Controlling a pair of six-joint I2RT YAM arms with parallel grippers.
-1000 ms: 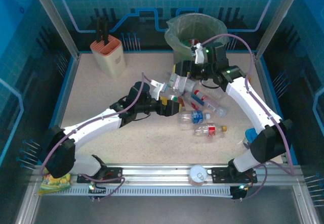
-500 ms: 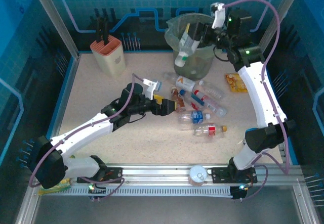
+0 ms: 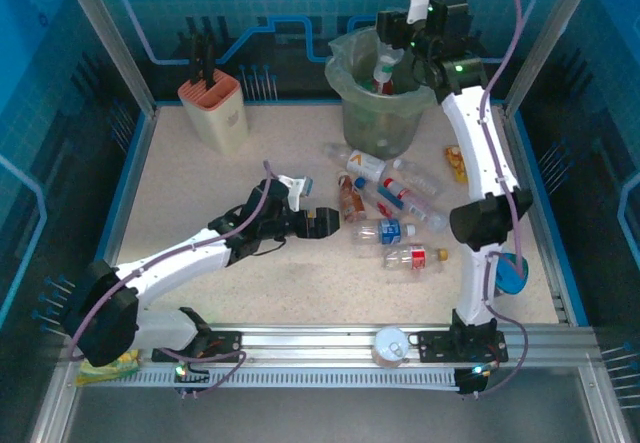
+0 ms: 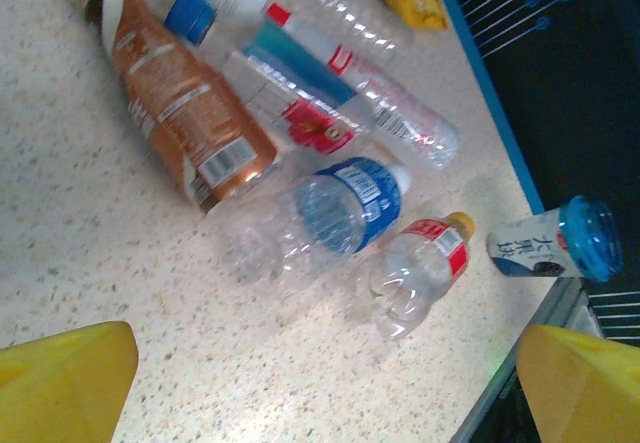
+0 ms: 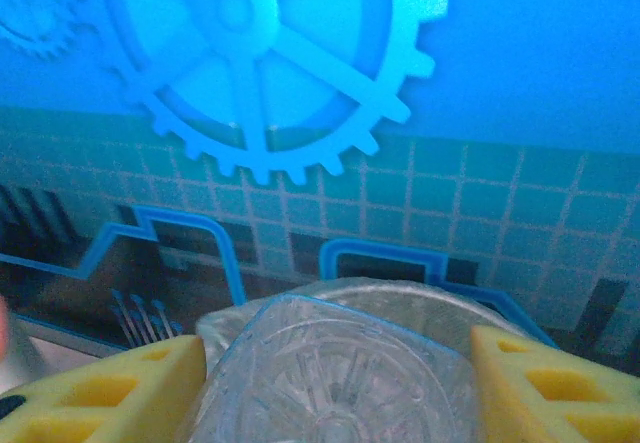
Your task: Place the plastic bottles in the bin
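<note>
While I monitored remotely, left gripper (image 4: 325,378) sat spread wide, holding nothing | loose plastic bottles (image 4: 330,213) lay clustered just ahead of its fingertips | well beyond them, right gripper (image 5: 335,393) clamped a clear bottle (image 5: 330,353), the bin (image 3: 375,123) directly beneath it

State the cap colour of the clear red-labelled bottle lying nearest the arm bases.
Yellow-orange cap on the red-labelled bottle; clearest in the left wrist view.
</note>
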